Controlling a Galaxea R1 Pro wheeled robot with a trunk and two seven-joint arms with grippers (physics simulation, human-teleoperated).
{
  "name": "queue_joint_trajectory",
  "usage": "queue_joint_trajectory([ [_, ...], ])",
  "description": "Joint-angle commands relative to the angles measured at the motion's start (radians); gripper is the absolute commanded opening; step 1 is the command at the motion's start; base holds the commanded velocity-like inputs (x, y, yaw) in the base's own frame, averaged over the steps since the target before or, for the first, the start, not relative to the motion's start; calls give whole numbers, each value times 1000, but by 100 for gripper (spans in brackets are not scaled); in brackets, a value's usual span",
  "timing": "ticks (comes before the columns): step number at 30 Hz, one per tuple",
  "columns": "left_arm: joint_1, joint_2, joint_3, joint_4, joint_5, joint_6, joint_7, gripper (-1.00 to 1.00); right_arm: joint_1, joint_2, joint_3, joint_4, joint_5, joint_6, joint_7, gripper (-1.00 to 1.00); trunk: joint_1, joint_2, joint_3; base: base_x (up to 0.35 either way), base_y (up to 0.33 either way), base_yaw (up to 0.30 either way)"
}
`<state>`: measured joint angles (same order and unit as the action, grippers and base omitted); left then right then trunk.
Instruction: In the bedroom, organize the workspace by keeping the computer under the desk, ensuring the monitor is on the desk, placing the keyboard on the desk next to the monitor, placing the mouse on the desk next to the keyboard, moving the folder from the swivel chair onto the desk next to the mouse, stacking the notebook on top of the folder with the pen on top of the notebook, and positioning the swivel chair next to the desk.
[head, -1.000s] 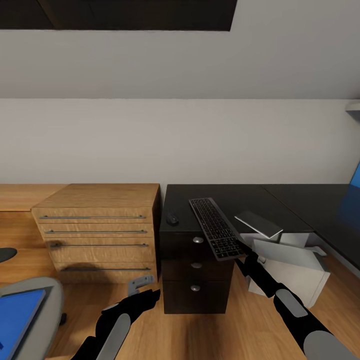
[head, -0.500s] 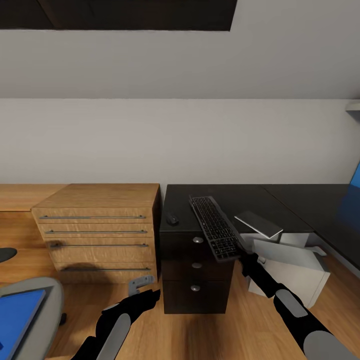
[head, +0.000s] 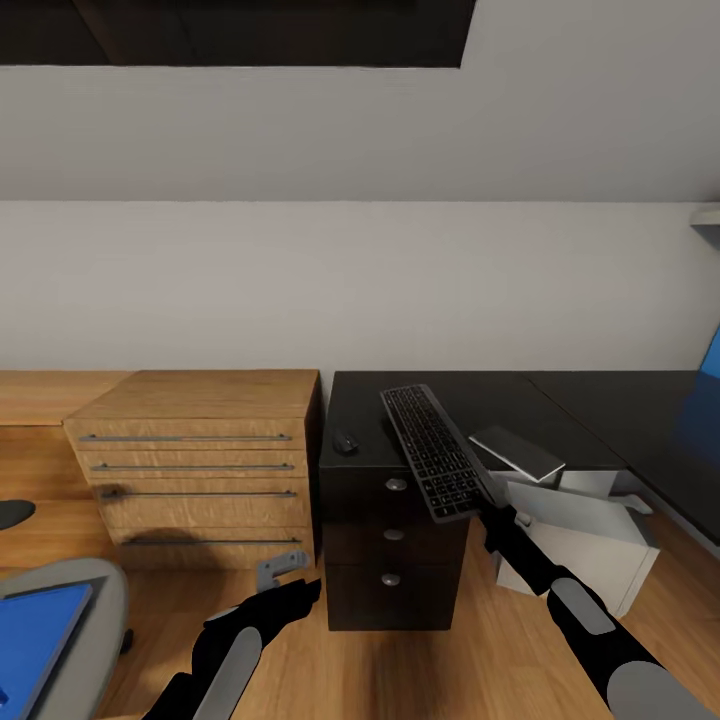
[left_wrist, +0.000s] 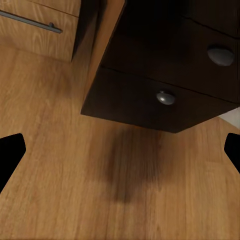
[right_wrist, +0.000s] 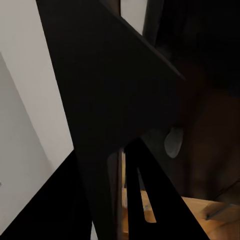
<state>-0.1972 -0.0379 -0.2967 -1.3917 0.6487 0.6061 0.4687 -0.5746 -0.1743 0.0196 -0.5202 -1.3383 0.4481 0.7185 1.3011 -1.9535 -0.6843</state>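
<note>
My right gripper is shut on the near end of the slim keyboard, which it holds tilted above the left end of the black desk. Left of the keyboard, a small black mouse lies on the desk top. A thin grey notebook rests at the desk's front edge. Under the desk stands the light-grey computer. The blue folder lies on the grey swivel chair at the lower left. My left gripper hangs open and empty over the floor, its fingertips wide apart.
A light-wood drawer chest stands just left of the desk, with a narrow gap between them. The desk's black drawers with round knobs face me. A blue panel shows at the right edge. Wood floor lies between me and the desk.
The keyboard's far end has risen slightly in my right gripper. The whole picture has shifted down a few pixels. The left arm has stayed put.
</note>
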Motion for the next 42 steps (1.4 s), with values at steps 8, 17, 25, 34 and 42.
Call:
queue_joint_trajectory([
  [8,-1,1,-1,-1,9,0,11,100,-1,-1,4,-8,-15,11,1,-100,-31,56,24,0,0,0],
  [17,-1,0,-1,-1,8,-6,20,100,2,-2,8,-122,-12,10,-40,-100,-65,119,52,0,0,0],
  [25,-1,-1,-20,-1,6,-8,26,100,74,1,7,-381,-19,-51,-376,-100,-96,175,77,0,0,0],
  [34,-1,-2,-22,3,6,-9,29,100,246,2,5,-869,-167,-50,-915,-100,-131,238,106,0,0,0],
  [42,-1,-2,-23,9,5,-9,27,100,290,-3,2,-946,-233,2,-985,-100,-161,294,131,0,0,0],
])
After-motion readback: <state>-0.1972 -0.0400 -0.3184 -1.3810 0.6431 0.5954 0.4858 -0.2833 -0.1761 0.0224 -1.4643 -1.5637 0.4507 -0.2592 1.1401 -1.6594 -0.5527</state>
